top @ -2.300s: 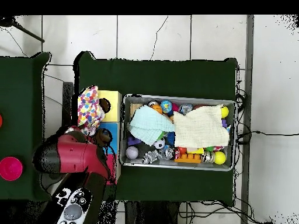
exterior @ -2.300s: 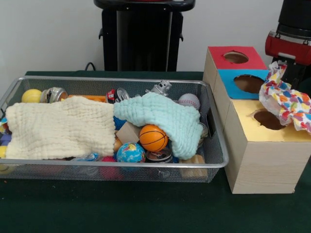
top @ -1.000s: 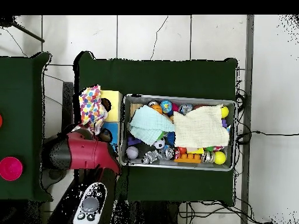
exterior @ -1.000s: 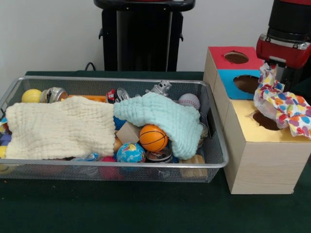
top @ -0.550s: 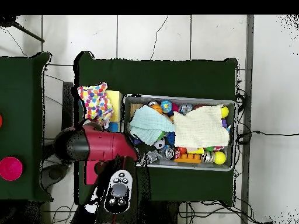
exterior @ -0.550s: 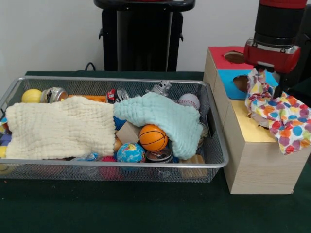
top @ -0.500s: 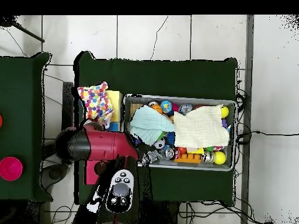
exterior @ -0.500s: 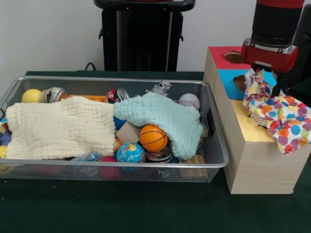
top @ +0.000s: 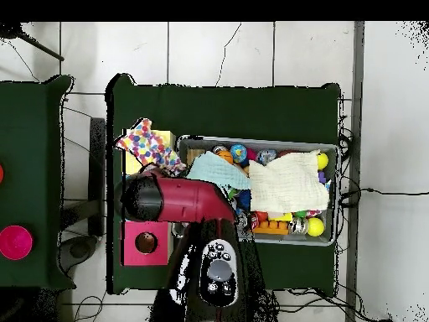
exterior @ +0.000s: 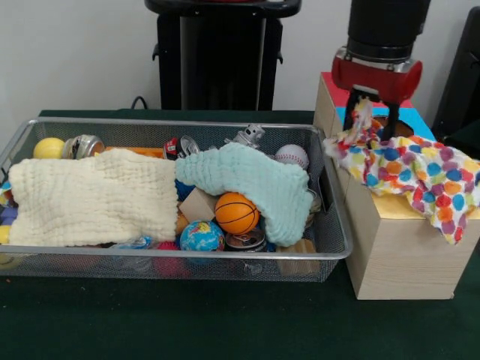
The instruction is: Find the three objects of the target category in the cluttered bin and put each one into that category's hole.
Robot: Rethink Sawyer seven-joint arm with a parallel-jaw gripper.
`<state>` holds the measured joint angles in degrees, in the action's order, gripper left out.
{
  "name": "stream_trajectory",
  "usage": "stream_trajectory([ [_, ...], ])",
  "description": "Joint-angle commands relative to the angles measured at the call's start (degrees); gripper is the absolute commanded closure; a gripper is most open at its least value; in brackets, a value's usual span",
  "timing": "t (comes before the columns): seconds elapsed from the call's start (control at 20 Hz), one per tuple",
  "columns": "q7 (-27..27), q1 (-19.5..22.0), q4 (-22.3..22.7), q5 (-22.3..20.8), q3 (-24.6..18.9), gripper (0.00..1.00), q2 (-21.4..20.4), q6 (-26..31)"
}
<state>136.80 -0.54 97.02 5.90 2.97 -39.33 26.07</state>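
On the green tabletop [exterior: 187, 322] the wire bin [exterior: 172, 264] holds, nearest, a globe ball [exterior: 201, 235], a can [exterior: 246, 241] and a basketball [exterior: 236, 213]. A cream cloth [exterior: 90, 199] covers the bin's left half, and a mint cloth [exterior: 251, 182] drapes over the middle. Behind them lie a baseball [exterior: 292, 156], a metal toy [exterior: 248, 136], cans and a yellow ball [exterior: 48, 148]. Right of the bin, touching it, stands the wooden box [exterior: 397, 251] with yellow, blue and red tops. The spotted cloth [exterior: 409, 169] spreads over the yellow top, hiding its hole and overhanging the right edge. The gripper [exterior: 371, 112] above the blue section has its fingers [exterior: 391, 120] open around that cloth's raised corner.
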Motion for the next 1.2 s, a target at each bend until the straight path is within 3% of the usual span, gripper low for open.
stream_trajectory([
  [0.05, -5.3, 4.0, 1.6, -5.1, -5.4, 0.0, -1.2, 1.3],
  [0.25, 0.7, 0.0, 1.5, -6.0, -2.9, 0.0, -0.2, -1.2],
  [0.65, 5.9, -4.5, 0.5, -3.7, -0.5, 0.0, -0.3, 1.9],
  [0.95, 14.7, -13.8, -2.2, -1.0, 5.9, 0.0, 0.4, 5.9],
  [1.2, 12.0, -13.9, -4.0, 0.0, 7.2, 0.0, 2.3, 5.1],
])
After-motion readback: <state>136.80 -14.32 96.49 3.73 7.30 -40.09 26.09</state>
